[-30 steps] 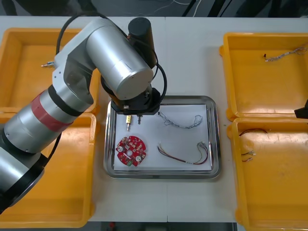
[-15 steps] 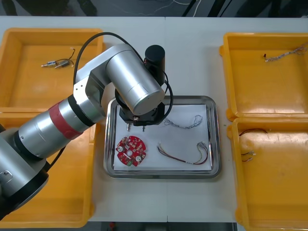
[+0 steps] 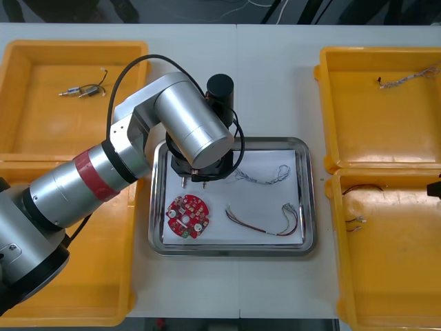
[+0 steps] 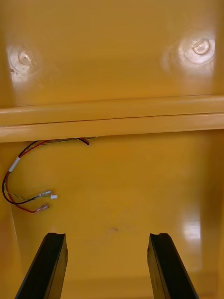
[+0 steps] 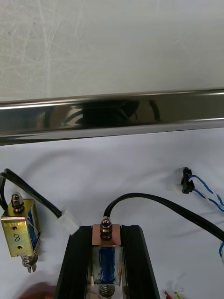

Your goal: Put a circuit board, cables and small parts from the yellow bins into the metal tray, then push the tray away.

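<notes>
Left gripper, clamped on a metal part, has moved nearer over the tray's far-left corner; release due. Right gripper, fingers apart, waits over the near right bin.

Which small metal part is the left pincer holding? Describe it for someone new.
Start at the metal tray mid-table, white inside; the left pincer hangs over its far left corner. The small metal part clamped between its black fingers is the one; its loose neighbour lies beside it, marked 8.
</notes>
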`<action>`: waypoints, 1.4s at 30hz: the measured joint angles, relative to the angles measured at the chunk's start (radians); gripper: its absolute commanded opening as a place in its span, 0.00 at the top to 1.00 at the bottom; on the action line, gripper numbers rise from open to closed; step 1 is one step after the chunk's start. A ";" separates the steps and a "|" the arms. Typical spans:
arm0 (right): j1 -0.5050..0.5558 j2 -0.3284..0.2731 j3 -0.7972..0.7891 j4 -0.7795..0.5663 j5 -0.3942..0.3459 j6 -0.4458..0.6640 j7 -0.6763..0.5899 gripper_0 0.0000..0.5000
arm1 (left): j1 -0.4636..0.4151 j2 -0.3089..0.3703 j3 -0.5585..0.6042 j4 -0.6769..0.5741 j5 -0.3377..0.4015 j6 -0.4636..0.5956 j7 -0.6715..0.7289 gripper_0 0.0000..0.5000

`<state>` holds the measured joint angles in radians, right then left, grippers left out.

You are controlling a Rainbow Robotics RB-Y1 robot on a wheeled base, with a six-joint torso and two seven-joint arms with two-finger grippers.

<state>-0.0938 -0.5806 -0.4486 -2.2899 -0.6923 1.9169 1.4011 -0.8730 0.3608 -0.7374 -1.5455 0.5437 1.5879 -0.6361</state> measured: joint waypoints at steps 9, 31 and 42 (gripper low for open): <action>0.020 0.003 0.000 0.027 -0.005 0.000 0.000 0.00 | 0.000 0.000 0.000 0.001 -0.014 0.000 0.000 0.00; 0.027 0.003 0.004 0.031 -0.018 0.000 0.000 0.00 | 0.000 0.006 0.053 -0.114 0.027 0.134 0.000 0.00; 0.028 0.001 0.005 0.032 -0.029 0.000 0.000 0.00 | 0.009 0.103 0.204 -0.300 0.124 0.295 0.000 0.00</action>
<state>-0.0656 -0.5792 -0.4436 -2.2583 -0.7210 1.9169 1.4011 -0.8642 0.4633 -0.5329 -1.8455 0.6677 1.8828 -0.6360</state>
